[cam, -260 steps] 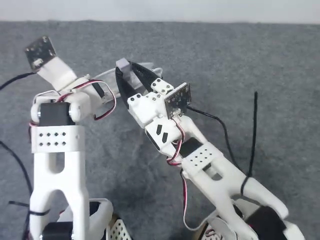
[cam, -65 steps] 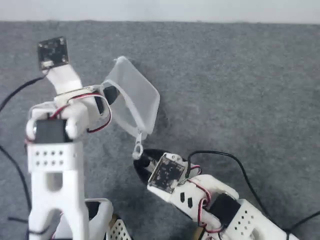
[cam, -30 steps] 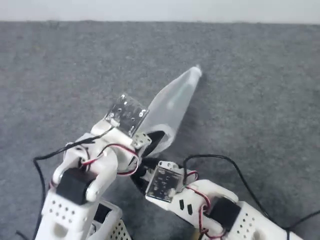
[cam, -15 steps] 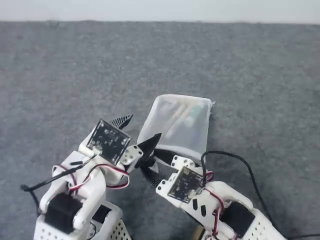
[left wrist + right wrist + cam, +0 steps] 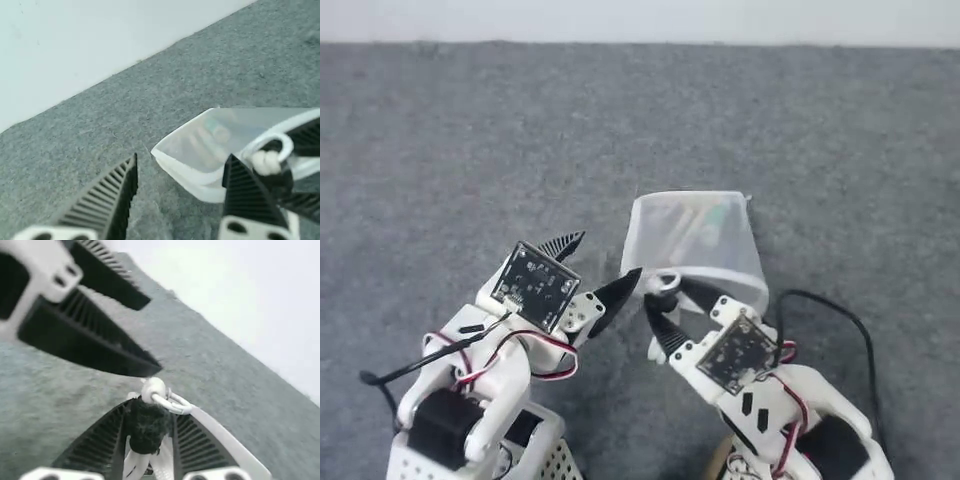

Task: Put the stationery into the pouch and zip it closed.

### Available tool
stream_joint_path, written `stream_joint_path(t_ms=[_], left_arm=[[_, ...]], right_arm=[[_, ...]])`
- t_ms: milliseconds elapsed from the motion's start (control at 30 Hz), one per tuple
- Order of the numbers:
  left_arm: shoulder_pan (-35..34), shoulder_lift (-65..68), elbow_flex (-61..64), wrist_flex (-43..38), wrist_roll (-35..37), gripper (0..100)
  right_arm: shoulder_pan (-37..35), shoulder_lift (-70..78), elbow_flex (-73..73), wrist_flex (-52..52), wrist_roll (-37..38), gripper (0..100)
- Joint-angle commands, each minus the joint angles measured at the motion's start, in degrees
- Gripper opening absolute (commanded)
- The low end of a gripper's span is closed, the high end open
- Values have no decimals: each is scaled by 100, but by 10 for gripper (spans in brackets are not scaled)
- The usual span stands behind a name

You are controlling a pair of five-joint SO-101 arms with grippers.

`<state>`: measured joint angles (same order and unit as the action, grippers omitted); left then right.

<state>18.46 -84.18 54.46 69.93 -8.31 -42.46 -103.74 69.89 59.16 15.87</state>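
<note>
One overhead, two close wrist cameras, common pouch (image 5: 692, 240).

Blurred: stationery (image 5: 703, 222) inside pouch (image 5: 744, 266); kinds indistinguishable.

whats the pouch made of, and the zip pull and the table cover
Pouch: looks like thin, soft translucent plastic with a frosted finish; the stationery inside shows through as a blur.
Zip pull: a smooth white ring and bead, probably plastic, though a coated cord is possible.
Table cover: grey felt or short-pile carpet, matt and fuzzy.
</note>
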Motion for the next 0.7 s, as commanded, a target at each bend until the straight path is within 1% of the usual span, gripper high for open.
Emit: stream_joint_path(t_ms=[0, 200, 367, 533, 667], left_arm=[[18, -88, -4, 88, -35, 261], [26, -88, 101, 44, -35, 261], [431, -88, 101, 88, -53, 261], [554, -88, 101, 62, -53, 261], [563, -97, 101, 18, -44, 273]], right_arm=[[356, -31, -440, -13, -9, 6], [936, -31, -738, 40, -35, 6], [1279, -31, -914, 110, -44, 6], [1305, -31, -1556, 857, 53, 6], [1297, -31, -1969, 1376, 615, 6]])
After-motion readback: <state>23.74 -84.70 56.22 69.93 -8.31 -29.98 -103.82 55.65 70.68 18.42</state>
